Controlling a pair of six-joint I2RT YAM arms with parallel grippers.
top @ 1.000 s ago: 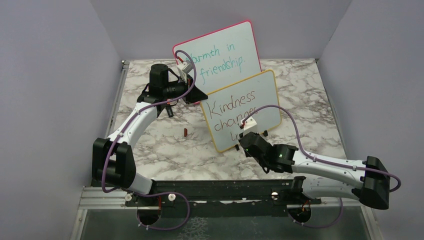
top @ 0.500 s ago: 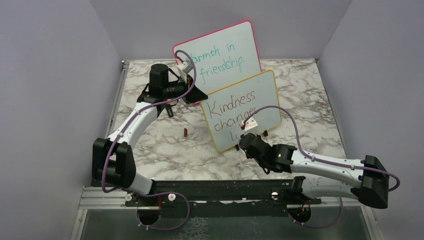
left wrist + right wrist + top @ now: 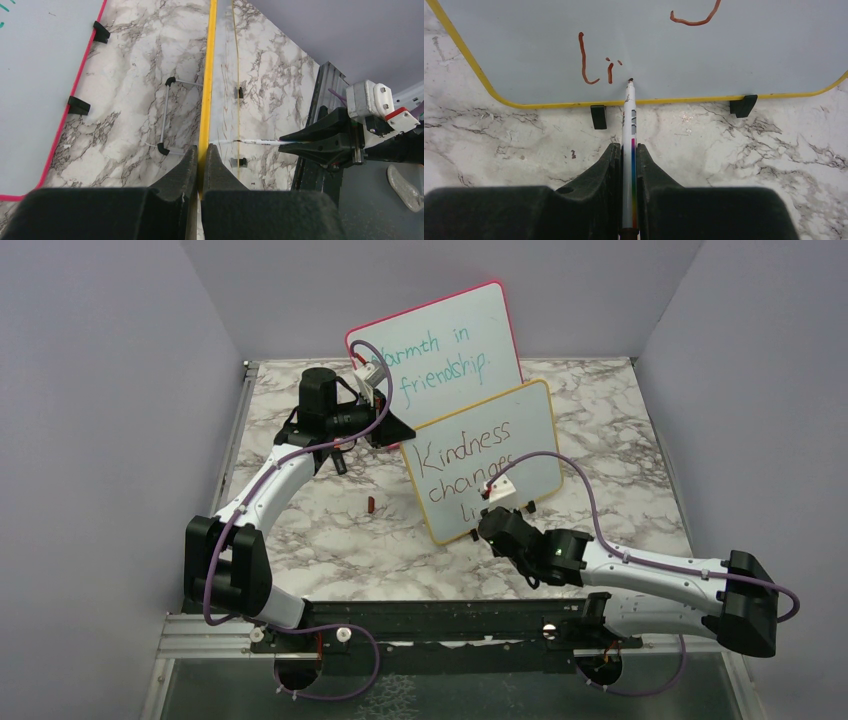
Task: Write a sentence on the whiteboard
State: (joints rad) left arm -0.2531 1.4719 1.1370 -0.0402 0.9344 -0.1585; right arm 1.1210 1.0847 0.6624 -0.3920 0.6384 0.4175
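My left fingers (image 3: 190, 162) are pinched shut on the yellow top edge of the whiteboard (image 3: 525, 425), I judge to brace it against the push of writing. It stands on its feet mid-frame on the worktop (image 3: 330, 530), in front of the pink-framed board (image 3: 440, 330). My right fingers (image 3: 614, 157) are narrow, clamped round the marker (image 3: 628, 115), which points up the frame. Its tip looks to be on the board's lower part, just right of "Li", the start of the third line of the sentence (image 3: 468, 455).
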